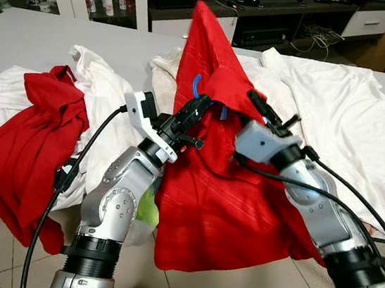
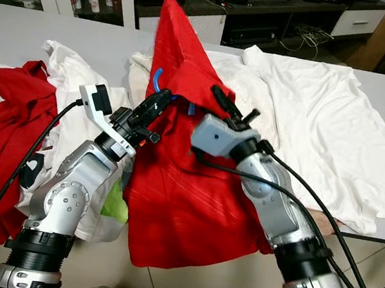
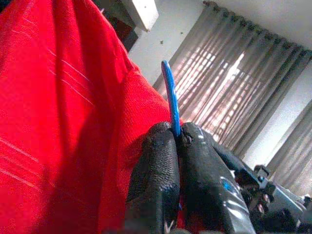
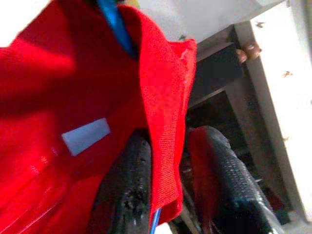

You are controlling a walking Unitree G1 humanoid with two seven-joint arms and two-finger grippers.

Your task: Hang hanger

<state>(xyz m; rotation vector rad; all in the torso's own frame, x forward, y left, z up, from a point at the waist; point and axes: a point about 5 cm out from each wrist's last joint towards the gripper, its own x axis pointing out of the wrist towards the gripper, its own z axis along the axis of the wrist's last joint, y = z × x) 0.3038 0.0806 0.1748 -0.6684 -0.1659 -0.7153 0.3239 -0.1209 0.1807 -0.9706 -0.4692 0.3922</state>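
The left gripper is pinching the blue hanger — steadying it — while the right gripper is open around the red shirt collar.

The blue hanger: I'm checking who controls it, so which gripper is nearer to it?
Left. The left gripper is shut on the blue hanger itself. The right gripper sits beside it, its fingers around the red shirt's neck edge.

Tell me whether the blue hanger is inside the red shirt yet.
Partly in. The blue hanger pokes out of the red shirt's collar, pinched by the left gripper; how far in, cannot tell.
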